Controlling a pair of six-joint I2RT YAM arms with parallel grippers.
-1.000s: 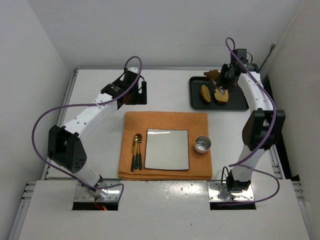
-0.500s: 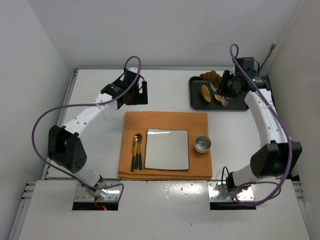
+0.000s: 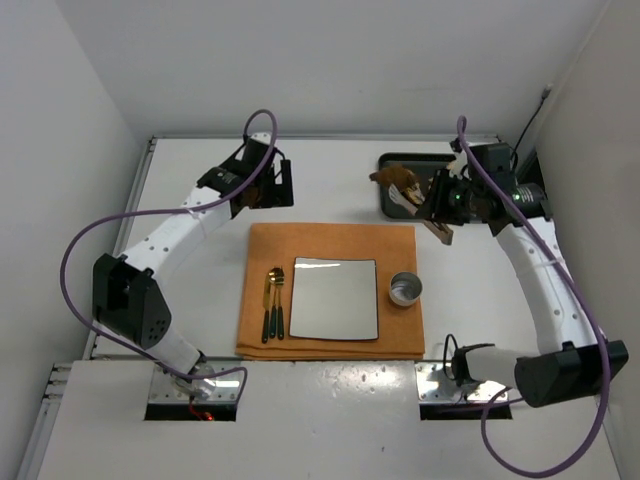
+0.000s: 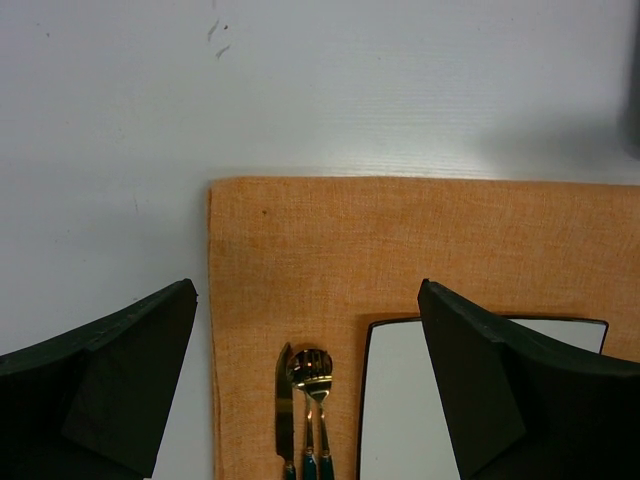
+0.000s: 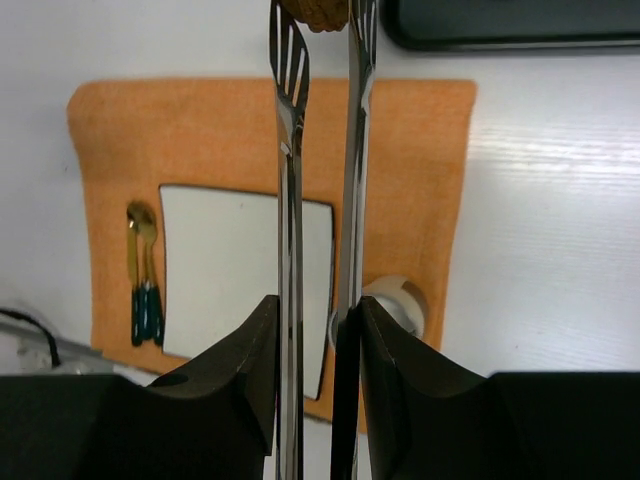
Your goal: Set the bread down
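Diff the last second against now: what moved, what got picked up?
The right gripper, shut on the tongs, pulled back from the tray and swung left toward the mat, lifting a piece of bread pinched in the tong tips. The left gripper barely moved and is open over the mat's corner. The plate, cutlery and cup are unchanged.

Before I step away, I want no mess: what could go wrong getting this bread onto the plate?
The bread is pinched only at the tips of the tongs in the right claw, so it may slip short of the plate. The cup stands close beside the plate and could get knocked.
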